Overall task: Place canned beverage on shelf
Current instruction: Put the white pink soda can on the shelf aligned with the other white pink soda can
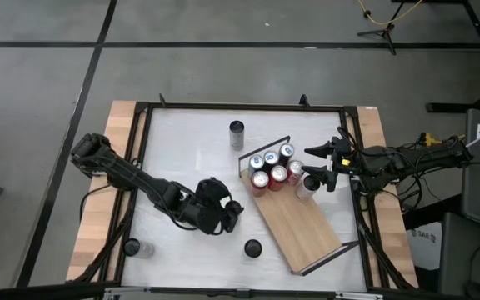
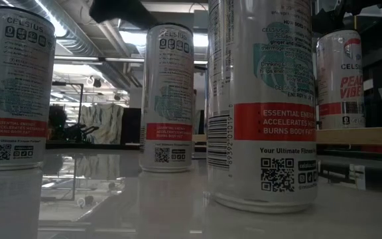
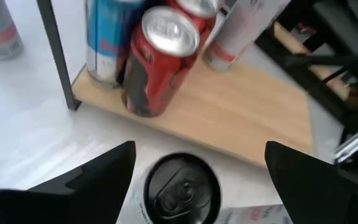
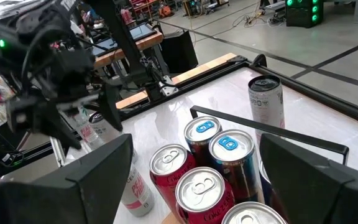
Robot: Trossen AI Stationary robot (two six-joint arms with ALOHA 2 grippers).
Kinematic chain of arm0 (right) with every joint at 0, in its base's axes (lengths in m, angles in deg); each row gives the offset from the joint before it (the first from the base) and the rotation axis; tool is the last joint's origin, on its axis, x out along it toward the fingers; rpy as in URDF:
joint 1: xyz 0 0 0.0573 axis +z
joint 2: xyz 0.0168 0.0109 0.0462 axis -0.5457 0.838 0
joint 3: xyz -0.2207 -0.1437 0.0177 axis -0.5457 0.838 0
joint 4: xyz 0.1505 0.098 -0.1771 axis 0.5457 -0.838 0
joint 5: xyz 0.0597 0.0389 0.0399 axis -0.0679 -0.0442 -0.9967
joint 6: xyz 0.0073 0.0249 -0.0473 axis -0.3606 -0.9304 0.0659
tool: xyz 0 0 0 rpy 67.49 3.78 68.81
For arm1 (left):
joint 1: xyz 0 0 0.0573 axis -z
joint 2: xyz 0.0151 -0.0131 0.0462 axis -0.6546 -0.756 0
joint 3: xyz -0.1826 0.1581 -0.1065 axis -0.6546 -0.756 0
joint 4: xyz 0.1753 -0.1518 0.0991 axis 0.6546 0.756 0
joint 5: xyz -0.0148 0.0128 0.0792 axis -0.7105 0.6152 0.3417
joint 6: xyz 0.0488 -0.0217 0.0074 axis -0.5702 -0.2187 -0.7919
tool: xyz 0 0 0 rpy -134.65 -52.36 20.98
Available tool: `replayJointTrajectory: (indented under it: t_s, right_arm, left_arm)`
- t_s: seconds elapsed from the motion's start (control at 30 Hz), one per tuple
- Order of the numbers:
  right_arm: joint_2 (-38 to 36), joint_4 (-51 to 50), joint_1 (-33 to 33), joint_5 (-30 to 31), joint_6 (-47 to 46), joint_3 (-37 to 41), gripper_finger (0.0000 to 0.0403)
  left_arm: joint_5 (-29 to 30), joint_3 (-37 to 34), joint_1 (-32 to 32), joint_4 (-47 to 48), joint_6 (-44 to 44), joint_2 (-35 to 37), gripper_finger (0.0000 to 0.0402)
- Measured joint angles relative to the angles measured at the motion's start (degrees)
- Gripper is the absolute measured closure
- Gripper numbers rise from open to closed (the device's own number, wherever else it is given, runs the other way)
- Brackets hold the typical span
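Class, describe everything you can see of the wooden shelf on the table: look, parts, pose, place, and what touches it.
The shelf is a long, flat light-wood board with thin black wire rails at its short ends. It lies on the white table's right half, set diagonally. Six cans, blue-topped and red, stand clustered at its far end against the rail, with a white can beside them; the rest of the board is bare. The open right gripper hovers by that cluster, the open left gripper beside the board's left edge. Neither touches it.
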Motion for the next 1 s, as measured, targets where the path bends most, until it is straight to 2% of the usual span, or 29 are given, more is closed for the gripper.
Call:
replayJointTrajectory:
  t_s: [0.3, 0.6, 0.73, 1.0]
  right_arm:
    - [0.0, -0.01, 0.0, 0.0, 0.0, 0.0, 0.0061]
    - [0.0, 0.01, 0.01, 0.0, -0.02, 0.0, 0.0061]
    - [0.0, 0.03, 0.01, 0.0, -0.02, 0.0, 0.0061]
    - [0.0, 0.03, 0.0, 0.0, -0.02, 0.0, 0.0061]
  left_arm:
    - [-1.08, 0.0, 0.41, -1.55, -0.04, -4.89, 0.005]
    - [-1.38, 0.0, 0.43, -0.79, -1.05, -5.33, 0.005]
    - [-4.15, 0.0, 0.41, -0.74, -4.98, -5.33, 0.005]
    - [-4.15, 0.0, 0.41, -0.29, -11.5, -5.33, 0.005]
